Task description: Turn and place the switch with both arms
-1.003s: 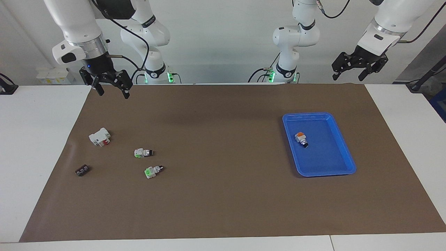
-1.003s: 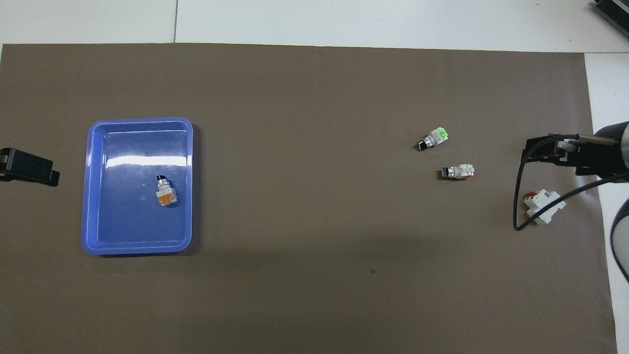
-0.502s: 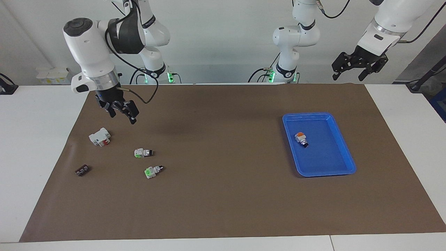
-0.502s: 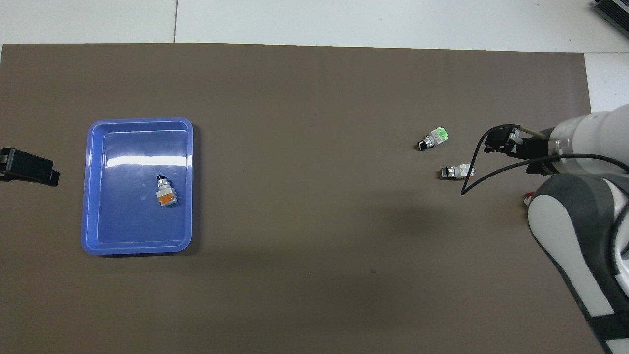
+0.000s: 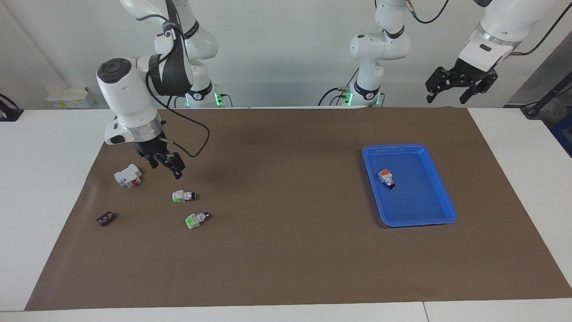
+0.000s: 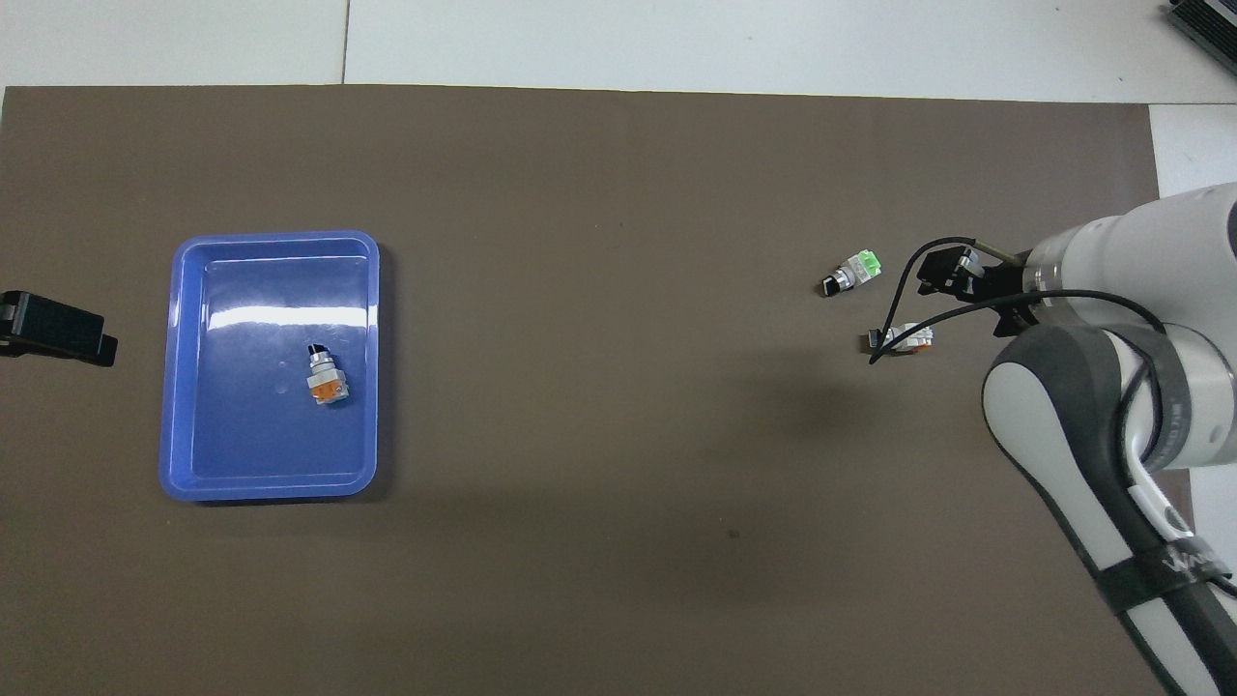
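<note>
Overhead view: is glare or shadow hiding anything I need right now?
Overhead view: a white glare streak lies on the blue tray's floor, clear of the orange-topped switch; the right arm's black cable crosses the switch on the mat beside its gripper. Facing view: only a soft shadow on the brown mat, the switch unobscured.

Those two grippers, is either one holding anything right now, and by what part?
Nothing is held. The right gripper hangs open over the mat near the switch, not touching it. The left gripper waits open and empty, up at its own end of the table.
</note>
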`<state>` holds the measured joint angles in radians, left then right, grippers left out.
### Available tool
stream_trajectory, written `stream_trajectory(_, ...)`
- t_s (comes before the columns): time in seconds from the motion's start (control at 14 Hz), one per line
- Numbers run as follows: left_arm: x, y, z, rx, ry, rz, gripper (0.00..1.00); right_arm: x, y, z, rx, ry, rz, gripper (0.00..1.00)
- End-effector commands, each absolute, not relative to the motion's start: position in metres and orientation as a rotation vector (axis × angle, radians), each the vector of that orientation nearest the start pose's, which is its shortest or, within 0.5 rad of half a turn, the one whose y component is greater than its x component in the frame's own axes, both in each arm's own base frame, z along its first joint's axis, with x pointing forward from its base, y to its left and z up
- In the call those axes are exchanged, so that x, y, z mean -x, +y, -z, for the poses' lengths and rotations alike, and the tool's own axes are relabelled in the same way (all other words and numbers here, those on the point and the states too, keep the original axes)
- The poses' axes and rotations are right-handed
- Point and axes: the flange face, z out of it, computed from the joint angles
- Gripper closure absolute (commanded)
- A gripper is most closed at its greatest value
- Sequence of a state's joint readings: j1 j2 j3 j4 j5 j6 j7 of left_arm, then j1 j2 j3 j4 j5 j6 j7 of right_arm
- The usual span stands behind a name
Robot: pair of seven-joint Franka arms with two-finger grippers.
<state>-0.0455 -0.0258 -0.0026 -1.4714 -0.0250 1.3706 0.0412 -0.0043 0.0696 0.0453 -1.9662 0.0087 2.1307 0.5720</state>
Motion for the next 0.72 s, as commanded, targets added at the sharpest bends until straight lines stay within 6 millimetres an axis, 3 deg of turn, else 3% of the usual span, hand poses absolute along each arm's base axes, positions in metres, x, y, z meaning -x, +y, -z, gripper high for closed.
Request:
stream_trajectory(0.0,-0.515,-0.026,-0.668,3.143,0.13,-0.123,0.0,-0.584,0.01,-0.452,2.982,0.862,0.2,0.0)
stream_trajectory(0.21,-0.515,-0.026,-0.668,3.143,0.13,-0.123,0.0,-0.579,0.011,-0.446,2.981,0.887,0.178,0.0)
stream_trajectory(0.29,-0.515,-0.026,-0.668,3.143,0.13,-0.123,0.0,-0.58,0.006,-0.443,2.949,0.975,0.168,0.0)
stream_trajectory(0.5,-0.515,-0.026,-0.668,3.143,0.13,-0.123,0.0,-0.593,0.012,-0.402,2.775,1.379,0.129,0.0)
stream_trajectory(0.64,-0.515,-0.026,-0.668,3.143,0.13,-0.123,0.0,-0.595,0.015,-0.392,2.713,1.493,0.119,0.0)
